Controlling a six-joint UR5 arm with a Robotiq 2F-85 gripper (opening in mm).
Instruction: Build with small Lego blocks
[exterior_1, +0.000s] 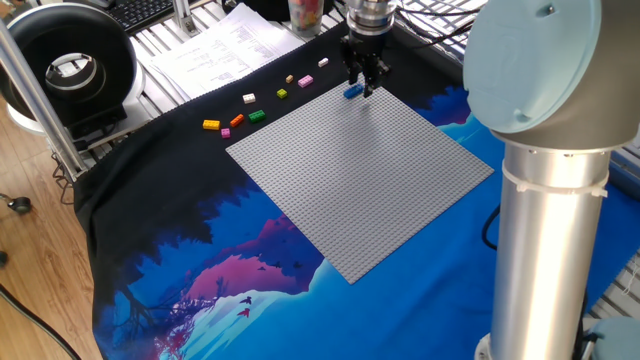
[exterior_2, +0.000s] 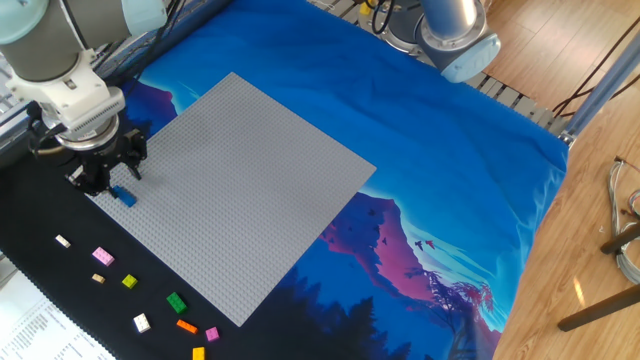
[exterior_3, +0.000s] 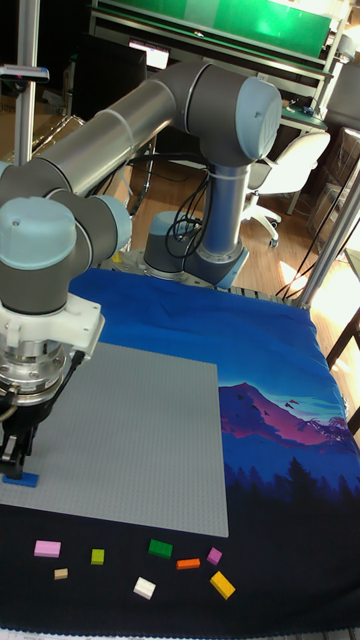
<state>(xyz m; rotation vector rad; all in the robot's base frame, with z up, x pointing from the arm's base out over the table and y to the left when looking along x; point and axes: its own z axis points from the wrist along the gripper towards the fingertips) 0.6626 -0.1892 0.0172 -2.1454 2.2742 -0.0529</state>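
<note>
A blue Lego block (exterior_1: 353, 92) (exterior_2: 124, 197) (exterior_3: 22, 479) sits on the corner of the grey baseplate (exterior_1: 360, 175) (exterior_2: 250, 180) (exterior_3: 130, 440). My gripper (exterior_1: 365, 80) (exterior_2: 104, 178) (exterior_3: 16, 455) hangs just above it, fingers apart, holding nothing. Several loose small Lego blocks lie in a row on the black cloth beside the plate: yellow (exterior_1: 211, 125) (exterior_3: 222, 585), orange (exterior_1: 237, 120), green (exterior_1: 257, 116) (exterior_2: 176, 302) (exterior_3: 160, 547), white (exterior_1: 249, 98), pink (exterior_1: 305, 81) (exterior_2: 103, 257) (exterior_3: 47, 548) and tan (exterior_2: 98, 278).
Printed paper sheets (exterior_1: 225, 50) lie behind the block row. A black round device (exterior_1: 70, 65) stands at the table's left end. The arm's own silver column (exterior_1: 550, 200) rises at the near right. A blue patterned cloth (exterior_2: 420, 150) covers the table.
</note>
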